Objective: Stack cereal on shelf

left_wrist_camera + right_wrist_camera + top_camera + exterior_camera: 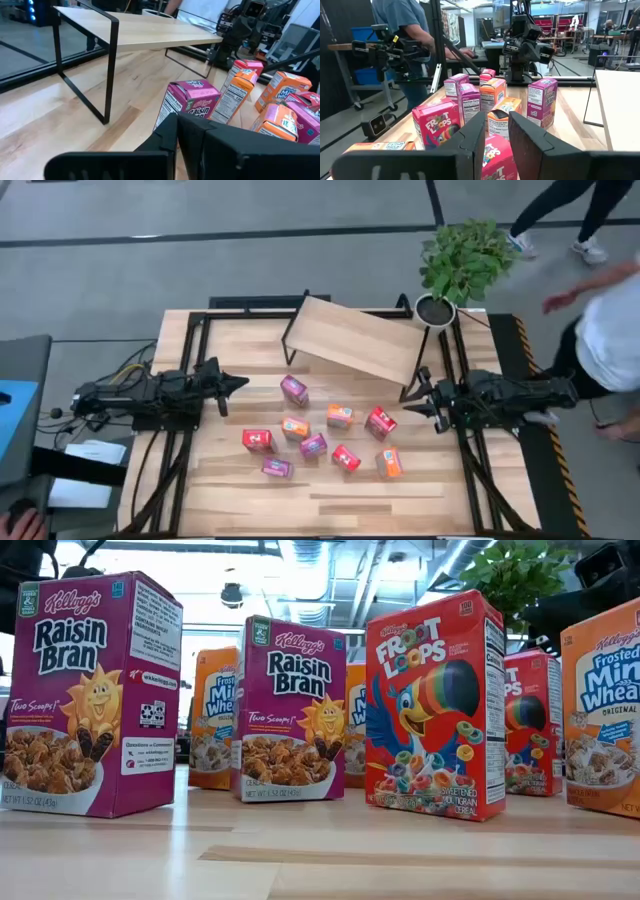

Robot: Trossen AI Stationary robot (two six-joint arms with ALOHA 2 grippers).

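Observation:
Several small cereal boxes [313, 446], red, orange and magenta, stand or lie loose on the middle of the wooden table; the low view shows Raisin Bran [90, 695], Froot Loops [435, 705] and Mini-Wheats boxes upright. The shelf [355, 338], a light wood board on black wire legs, stands askew on the far part of the table, with nothing on it. My left gripper [238, 383] hovers left of the boxes, fingers shut [177, 137]. My right gripper [414, 402] hovers right of them, open with a narrow gap [497, 137], nearest a red box [380, 422].
A potted plant [436, 310] stands at the table's far right corner, beside the shelf's right end. A person [612, 330] stands off the right edge, and another's legs show beyond. Bare tabletop [330, 505] lies along the near edge.

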